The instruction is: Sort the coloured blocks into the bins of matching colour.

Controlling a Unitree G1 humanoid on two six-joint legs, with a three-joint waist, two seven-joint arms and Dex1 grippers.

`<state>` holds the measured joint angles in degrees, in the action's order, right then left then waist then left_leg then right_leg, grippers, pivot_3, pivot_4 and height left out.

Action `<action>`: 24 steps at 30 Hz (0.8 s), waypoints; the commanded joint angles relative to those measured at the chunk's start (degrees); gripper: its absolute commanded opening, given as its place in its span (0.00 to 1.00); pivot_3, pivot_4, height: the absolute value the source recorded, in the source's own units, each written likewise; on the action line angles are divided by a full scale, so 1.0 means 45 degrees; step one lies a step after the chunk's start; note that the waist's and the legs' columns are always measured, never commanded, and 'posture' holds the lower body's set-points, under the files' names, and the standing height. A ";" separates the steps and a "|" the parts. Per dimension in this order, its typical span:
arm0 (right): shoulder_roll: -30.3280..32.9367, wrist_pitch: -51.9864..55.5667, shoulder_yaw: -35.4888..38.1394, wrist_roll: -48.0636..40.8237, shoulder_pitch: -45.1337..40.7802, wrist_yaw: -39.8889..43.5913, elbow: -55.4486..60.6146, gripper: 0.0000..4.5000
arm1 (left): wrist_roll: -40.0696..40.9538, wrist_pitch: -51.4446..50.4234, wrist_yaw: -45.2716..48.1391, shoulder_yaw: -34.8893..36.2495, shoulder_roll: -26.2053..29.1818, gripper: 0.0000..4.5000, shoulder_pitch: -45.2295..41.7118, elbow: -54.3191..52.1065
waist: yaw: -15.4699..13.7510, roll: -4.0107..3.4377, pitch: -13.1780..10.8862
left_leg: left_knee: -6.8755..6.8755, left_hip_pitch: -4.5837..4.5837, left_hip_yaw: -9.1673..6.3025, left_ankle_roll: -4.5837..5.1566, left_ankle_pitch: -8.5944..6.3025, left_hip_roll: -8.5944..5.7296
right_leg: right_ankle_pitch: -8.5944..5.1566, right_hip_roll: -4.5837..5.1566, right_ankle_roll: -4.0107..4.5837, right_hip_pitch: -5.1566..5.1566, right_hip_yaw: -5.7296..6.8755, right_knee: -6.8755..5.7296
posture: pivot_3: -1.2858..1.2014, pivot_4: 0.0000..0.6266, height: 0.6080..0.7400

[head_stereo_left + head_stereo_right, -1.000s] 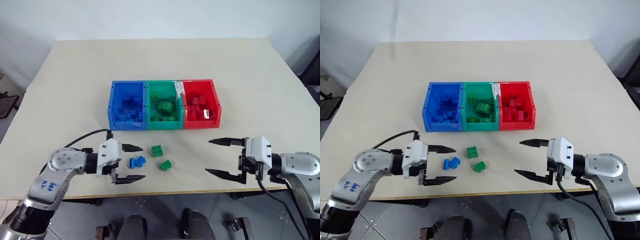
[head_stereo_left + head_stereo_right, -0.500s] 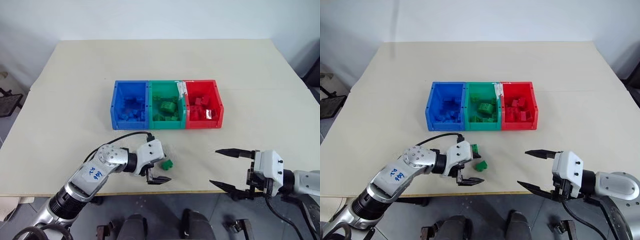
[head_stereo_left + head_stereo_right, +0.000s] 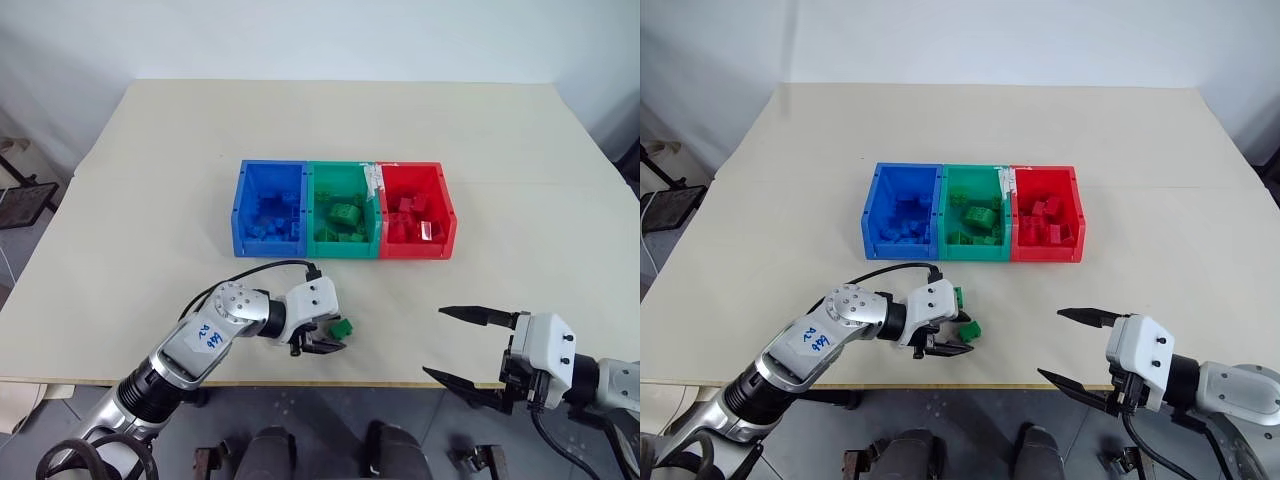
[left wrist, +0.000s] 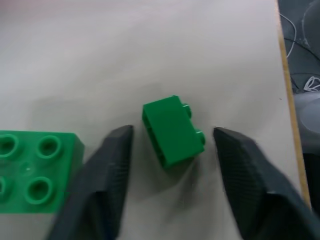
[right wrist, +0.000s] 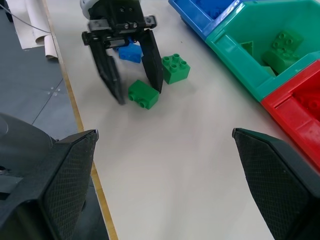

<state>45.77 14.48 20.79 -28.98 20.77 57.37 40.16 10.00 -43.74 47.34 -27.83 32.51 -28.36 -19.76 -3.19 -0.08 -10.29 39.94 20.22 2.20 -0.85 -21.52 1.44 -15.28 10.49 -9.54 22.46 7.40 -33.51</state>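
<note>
On the pale counter point(image 3: 150, 170) the three joined bins stand in a row near the middle: the blue bin point(image 3: 243, 200) on the left, the green bin point(image 3: 313, 205) in the centre and the red bin point(image 3: 449, 210) on the right, with a white tape strip point(image 3: 374, 181) on the edge between green and red. Each bin already holds blocks of its own colour. Near the front edge of the counter, well apart from the bins, the left end effector point(image 4: 172, 160) reaches in toward the right and sits low over the surface, its two black fingers point(image 4: 107, 170) standing on either side of a small green block point(image 4: 172, 131). In the left wrist view a narrow gap shows between the block and each finger, so the jaws are partly drawn in around it but not pressing on it. A larger green block point(image 4: 32, 170) with four studs lies just beside it, on the far side in the head views, and a blue block point(image 5: 131, 51) lies behind the left end effector's fingers, close to both. The right end effector point(image 3: 475, 350) hangs at the near right, over the counter near its front edge, its fingers spread wide with nothing between them.
</note>
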 commanded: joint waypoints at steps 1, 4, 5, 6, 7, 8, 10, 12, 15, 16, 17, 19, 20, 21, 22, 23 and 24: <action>-0.0134 -0.0363 0.0396 -0.0141 0.0131 -0.0062 0.0390 1.00 | -0.0134 0.0023 0.0100 -0.0345 -0.0114 0.29 0.0299 0.0189 | 0.0006 0.0001 0.0001 | 0.0001 0.0000 0.0001 0.0001 0.0000 0.0000 | 0.0000 0.0000 0.0000 -0.0001 -0.0001 0.0001 | 0.52 0.24 1.00; -0.0225 -0.0494 0.0371 -0.0084 0.0263 -0.0166 0.0345 1.00 | -0.0199 0.0439 0.0270 -0.0346 -0.0127 0.20 0.0291 0.0203 | -0.0016 0.0001 0.0001 | 0.0003 -0.0001 0.0000 0.0002 -0.0001 0.0000 | 0.0000 0.0000 0.0000 -0.0003 0.0000 0.0000 | 0.52 0.24 1.00; -0.0298 -0.0491 0.0440 -0.0089 0.0352 -0.0257 0.0358 1.00 | -0.0112 0.0635 0.0346 -0.0193 -0.0149 0.20 0.0258 0.0131 | -0.0018 0.0001 0.0001 | 0.0005 0.0000 0.0000 0.0002 -0.0001 0.0000 | 0.0000 0.0000 0.0000 -0.0003 -0.0001 0.0000 | 0.52 0.24 1.00; -0.0438 -0.0464 0.0590 -0.0119 0.0518 -0.0413 0.0417 1.00 | 0.0253 0.1058 0.0344 0.0323 -0.0449 0.20 0.0235 0.0099 | -0.0018 0.0001 0.0001 | 0.0007 0.0001 0.0000 0.0002 -0.0001 0.0000 | 0.0000 0.0001 0.0000 -0.0003 -0.0001 0.0000 | 0.52 0.24 1.00; -0.0590 -0.0483 0.0762 -0.0119 0.0713 -0.0556 0.0479 1.00 | 0.0762 0.0920 0.0206 0.1002 -0.0802 0.20 0.0153 0.0067 | -0.0023 0.0001 0.0001 | 0.0007 0.0003 0.0001 0.0004 -0.0002 0.0000 | 0.0000 0.0001 0.0000 -0.0002 0.0000 0.0002 | 0.52 0.24 1.00; -0.0865 -0.0443 0.0941 -0.0125 0.0903 -0.0881 0.0528 1.00 | 0.1369 0.1371 0.0170 0.1806 -0.1309 0.20 0.0074 0.0128 | -0.0042 0.0003 0.0000 | 0.0008 0.0009 0.0001 0.0005 -0.0003 0.0000 | 0.0000 0.0001 0.0000 0.0001 -0.0001 0.0001 | 0.52 0.24 1.00; -0.1373 -0.0439 0.1171 -0.0092 0.1151 -0.1442 0.0568 1.00 | 0.1825 0.1775 -0.0232 0.2898 -0.2011 0.20 -0.0209 0.0536 | -0.0025 0.0009 -0.0002 | 0.0020 0.0020 -0.0004 0.0008 -0.0004 0.0000 | 0.0000 0.0001 0.0000 0.0004 0.0004 0.0002 | 0.52 0.24 1.00; -0.1947 -0.0434 0.1403 -0.0170 0.1210 -0.2120 0.0556 1.00 | 0.1750 0.2123 -0.0930 0.3660 -0.2602 0.20 -0.0891 0.1227 | -0.0017 0.0007 -0.0001 | 0.0025 0.0016 -0.0002 0.0008 -0.0004 0.0001 | 0.0000 0.0001 0.0000 0.0002 0.0002 -0.0002 | 0.52 0.24 1.00; -0.2650 -0.0303 0.1740 -0.0381 0.1047 -0.3064 0.0513 1.00 | 0.0716 0.3013 -0.2631 0.4325 -0.3284 0.20 -0.2249 0.3002 | 0.0007 0.0006 0.0000 | 0.0025 0.0007 0.0003 0.0008 -0.0004 -0.0001 | 0.0001 0.0000 0.0000 -0.0003 -0.0003 -0.0005 | 0.52 0.24 1.00; -0.2792 -0.0244 0.1809 -0.0437 0.0965 -0.3302 0.0512 1.00 | 0.0342 0.3475 -0.3031 0.4411 -0.3383 0.20 -0.2557 0.3639 | 0.0024 0.0003 0.0002 | 0.0026 0.0008 0.0003 0.0008 -0.0004 -0.0001 | 0.0001 0.0000 0.0000 -0.0004 -0.0002 -0.0004 | 0.52 0.24 1.00; -0.2922 -0.0217 0.1871 -0.0495 0.0891 -0.3513 0.0506 1.00 | 0.0107 0.3801 -0.3258 0.4449 -0.3442 0.20 -0.2738 0.4068 | 0.0025 0.0001 0.0003 | 0.0022 0.0005 0.0009 0.0009 -0.0004 -0.0004 | 0.0001 0.0001 0.0000 -0.0003 -0.0007 0.0000 | 0.52 0.24 1.00; -0.3140 -0.0199 0.1945 -0.0563 0.0769 -0.3903 0.0487 1.00 | -0.0429 0.4746 -0.3512 0.4342 -0.3511 0.20 -0.3279 0.5415 | 0.0038 0.0000 0.0004 | 0.0004 -0.0003 0.0009 0.0009 -0.0005 -0.0005 | 0.0003 0.0001 -0.0004 -0.0001 -0.0003 -0.0003 | 0.52 0.24 1.00; -0.3230 -0.0200 0.1989 -0.0599 0.0719 -0.4087 0.0471 1.00 | -0.0604 0.5148 -0.3576 0.4308 -0.3584 0.20 -0.3544 0.6043 | 0.0039 0.0000 0.0004 | 0.0001 -0.0003 0.0009 0.0009 -0.0005 -0.0005 | 0.0003 0.0000 -0.0005 0.0003 0.0001 -0.0004 | 0.52 0.24 1.00; -0.3265 -0.0197 0.2017 -0.0588 0.0627 -0.4234 0.0395 1.00 | -0.0706 0.5601 -0.3566 0.4307 -0.3771 0.20 -0.3953 0.6975 | 0.0044 0.0000 0.0003 | -0.0004 0.0002 0.0009 0.0009 -0.0005 -0.0005 | 0.0003 -0.0001 -0.0005 0.0011 0.0007 -0.0003 | 0.52 0.24 1.00; -0.3216 -0.0217 0.1998 -0.0515 0.0556 -0.4266 0.0322 1.00 | -0.0650 0.6019 -0.3440 0.4385 -0.3988 0.20 -0.4313 0.7797 | 0.0045 0.0001 0.0003 | -0.0004 0.0006 0.0010 0.0009 -0.0005 -0.0006 | 0.0003 -0.0001 -0.0005 0.0012 0.0006 -0.0001 | 0.52 0.24 1.00; -0.3143 -0.0244 0.1938 -0.0451 0.0482 -0.4249 0.0255 1.00 | -0.0431 0.6227 -0.3135 0.4500 -0.4178 0.20 -0.4554 0.8301 | 0.0014 0.0006 0.0000 | 0.0000 0.0005 0.0011 0.0009 -0.0005 -0.0006 | 0.0004 0.0000 -0.0006 0.0010 0.0006 -0.0002 | 0.52 0.24 1.00; -0.3096 -0.0251 0.1868 -0.0405 0.0410 -0.4252 0.0206 1.00 | -0.0310 0.6351 -0.2910 0.4582 -0.4250 0.20 -0.4688 0.8566 | 0.0009 0.0006 0.0001 | 0.0007 0.0022 0.0010 0.0010 -0.0005 -0.0009 | 0.0004 0.0000 -0.0006 0.0011 0.0011 0.0012 | 0.52 0.24 1.00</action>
<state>31.29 13.92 28.06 -30.64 22.87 38.71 40.41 7.56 -17.83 32.84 -7.95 14.09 -47.61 18.19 -3.15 -0.06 -10.29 39.99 20.32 2.25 -0.79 -21.55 1.39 -15.25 10.50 -9.57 22.50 7.44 -33.45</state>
